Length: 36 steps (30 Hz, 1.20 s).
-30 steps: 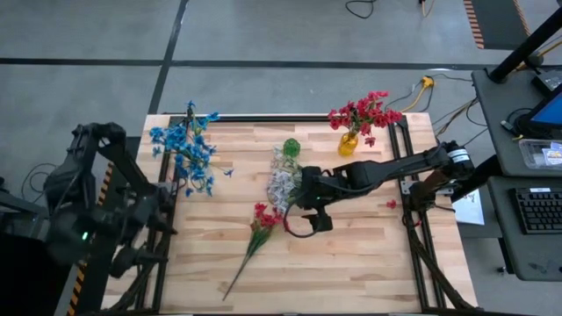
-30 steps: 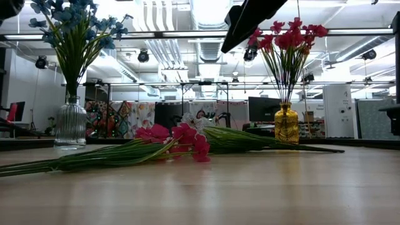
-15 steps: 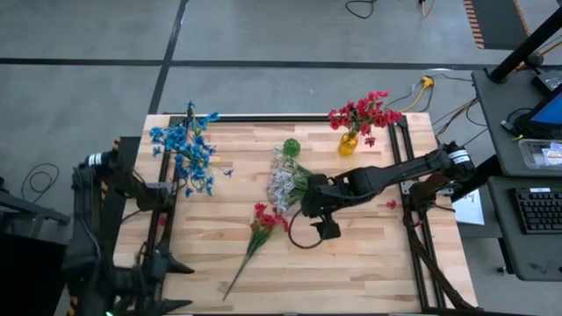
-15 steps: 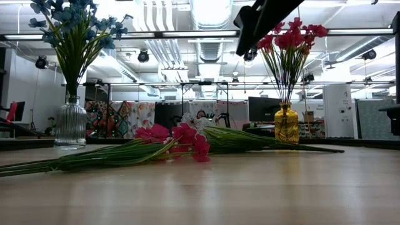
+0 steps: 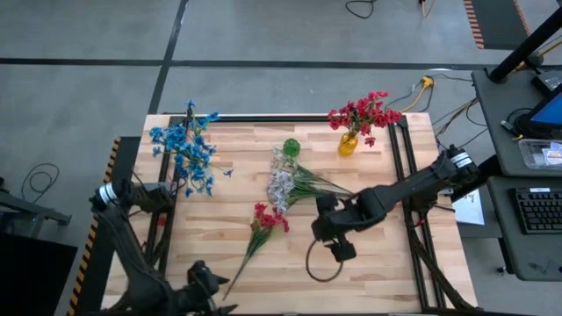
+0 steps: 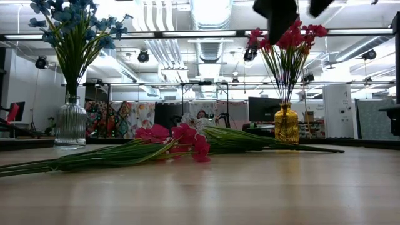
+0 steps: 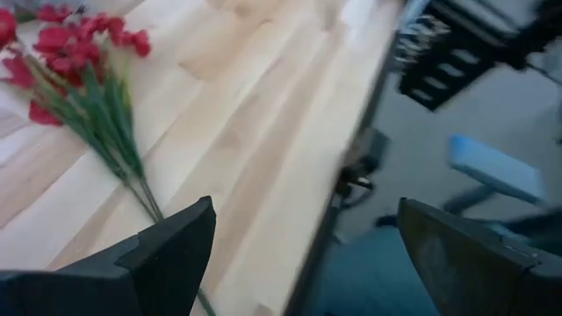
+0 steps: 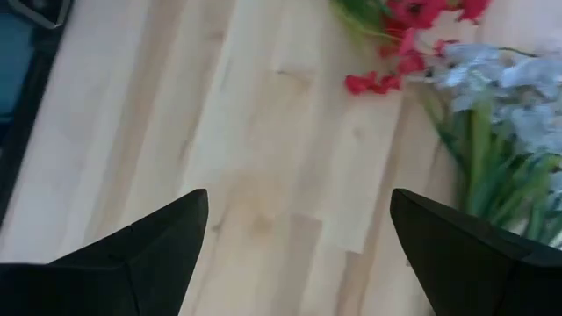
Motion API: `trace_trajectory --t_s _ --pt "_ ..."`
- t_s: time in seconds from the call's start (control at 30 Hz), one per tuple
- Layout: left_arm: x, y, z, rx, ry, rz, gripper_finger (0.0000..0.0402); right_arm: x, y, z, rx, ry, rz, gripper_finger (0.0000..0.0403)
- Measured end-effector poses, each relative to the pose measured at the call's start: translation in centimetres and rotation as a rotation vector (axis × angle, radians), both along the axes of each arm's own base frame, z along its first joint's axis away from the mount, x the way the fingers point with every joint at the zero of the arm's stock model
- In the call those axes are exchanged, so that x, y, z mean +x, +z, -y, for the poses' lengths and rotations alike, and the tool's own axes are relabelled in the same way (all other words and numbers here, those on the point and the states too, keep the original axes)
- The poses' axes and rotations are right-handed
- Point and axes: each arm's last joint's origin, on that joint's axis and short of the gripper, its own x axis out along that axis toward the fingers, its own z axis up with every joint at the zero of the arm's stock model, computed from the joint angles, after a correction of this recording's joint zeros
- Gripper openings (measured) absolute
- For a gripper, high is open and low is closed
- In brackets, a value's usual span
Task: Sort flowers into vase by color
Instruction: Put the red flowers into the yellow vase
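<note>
The workspace was a light wooden table (image 5: 369, 263) on a grey floor, with an open hall of ceiling ducts and lamps visible behind it in the low view. Two arms were present. The right arm reached in from the right side, its gripper (image 5: 338, 241) held above the table's middle-right area with both fingers spread wide and nothing between them; its wrist view showed bare planks below. The left gripper (image 5: 204, 294) sat at the near-left edge of the table, fingers likewise parted and empty. Two vases were counted along the far side: a clear ribbed one holding the blue flowers (image 5: 186, 149) at far left and a yellow vase (image 5: 348, 143) holding a red bunch (image 5: 364, 112) at far right; a small round green object was at far centre. Two sprays lay flat on the table: the white flowers (image 5: 283, 180) near the green object, stems pointing toward the right arm, and the loose red flowers (image 5: 265, 219) just beside them, the stem trailing toward the near-left corner. One small red fragment (image 5: 392, 204) lay apart at the right side.
</note>
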Motion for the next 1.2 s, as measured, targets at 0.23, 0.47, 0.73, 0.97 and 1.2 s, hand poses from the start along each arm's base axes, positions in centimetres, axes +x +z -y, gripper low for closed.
trace_trajectory --t_s 0.23,0.47,0.73,0.97,1.2 --pt "3.8 -6.1 0.4 0.069 0.160 -0.060 0.0342 -2.1 -0.8 -2.5 -0.004 0.065 -0.026 0.0350" --pt "6.6 -11.5 -0.5 0.096 0.283 -0.207 0.0342 -5.1 -1.0 -2.3 -0.014 -0.023 0.057 0.0350" --pt "7.9 -15.3 -2.8 0.115 0.489 -0.424 0.0342 -7.2 -1.6 -1.7 0.102 -0.062 0.183 0.0350" --pt "8.1 -15.5 -3.2 0.135 0.520 -0.407 0.0342 -7.7 -2.5 -1.5 0.125 -0.087 0.185 0.0350" --pt "8.1 -15.4 -3.5 0.127 0.546 -0.406 0.0329 -7.5 -2.8 -1.6 0.139 -0.083 0.210 0.0350"
